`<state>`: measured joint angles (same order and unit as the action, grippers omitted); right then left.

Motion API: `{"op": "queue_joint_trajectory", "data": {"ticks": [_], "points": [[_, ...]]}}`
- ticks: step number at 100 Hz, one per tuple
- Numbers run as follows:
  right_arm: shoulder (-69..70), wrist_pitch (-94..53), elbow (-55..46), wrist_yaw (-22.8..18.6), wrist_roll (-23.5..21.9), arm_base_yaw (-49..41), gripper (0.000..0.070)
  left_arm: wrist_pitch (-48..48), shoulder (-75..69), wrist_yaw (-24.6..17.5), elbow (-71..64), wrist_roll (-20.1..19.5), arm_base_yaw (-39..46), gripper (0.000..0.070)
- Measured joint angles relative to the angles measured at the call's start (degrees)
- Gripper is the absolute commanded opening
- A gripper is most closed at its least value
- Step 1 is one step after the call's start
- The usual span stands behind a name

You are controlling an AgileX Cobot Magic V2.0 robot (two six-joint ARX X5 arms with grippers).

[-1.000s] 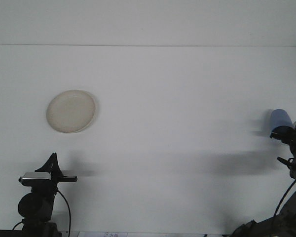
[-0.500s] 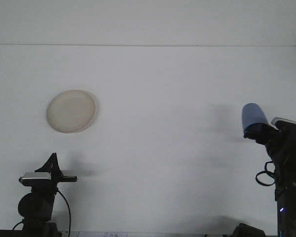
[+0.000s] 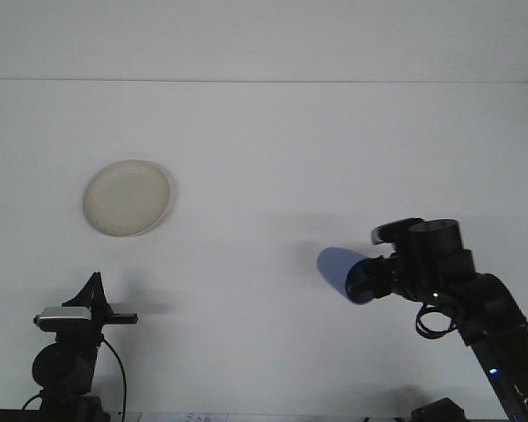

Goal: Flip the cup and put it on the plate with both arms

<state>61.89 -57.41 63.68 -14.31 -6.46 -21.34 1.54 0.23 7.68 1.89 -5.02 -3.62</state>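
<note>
Front view shows a white table (image 3: 273, 141) with a pale round plate (image 3: 127, 198) lying flat on its left half, well apart from both arms. The right gripper (image 3: 367, 280) reaches in from the lower right, its black wrist turned so the fingers point left toward the middle of the table. It is closed on the rim of a blue cup (image 3: 345, 272), which lies on its side in the grasp: the cup sticks out leftward from the fingers, its open mouth toward them with a finger inside and the other end free over the table. The free end is the base. The cup sits to the right of the plate and lower in the frame, far from it. The left gripper (image 3: 95, 290) stands at the lower left, below the plate, pointing about level and holding nothing; I cannot tell how far its fingers are spread.
</note>
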Motion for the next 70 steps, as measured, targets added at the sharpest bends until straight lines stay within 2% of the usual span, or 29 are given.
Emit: {"op": "queue_joint_trajectory", "data": {"ticks": [30,52,70], "points": [[17.57,-2.64,7.78,5.09,0.28,-17.51,0.0,0.02,0.0,0.0,0.0,0.0,0.0,0.0014],[30.23,-10.86,20.59,9.88,3.39,-22.91,0.0,0.02,0.0,0.0,0.0,0.0,0.0,0.0014],[36.48,-17.44,27.5,10.03,6.23,-24.92,0.0,0.02,0.0,0.0,0.0,0.0,0.0,0.0014]]}}
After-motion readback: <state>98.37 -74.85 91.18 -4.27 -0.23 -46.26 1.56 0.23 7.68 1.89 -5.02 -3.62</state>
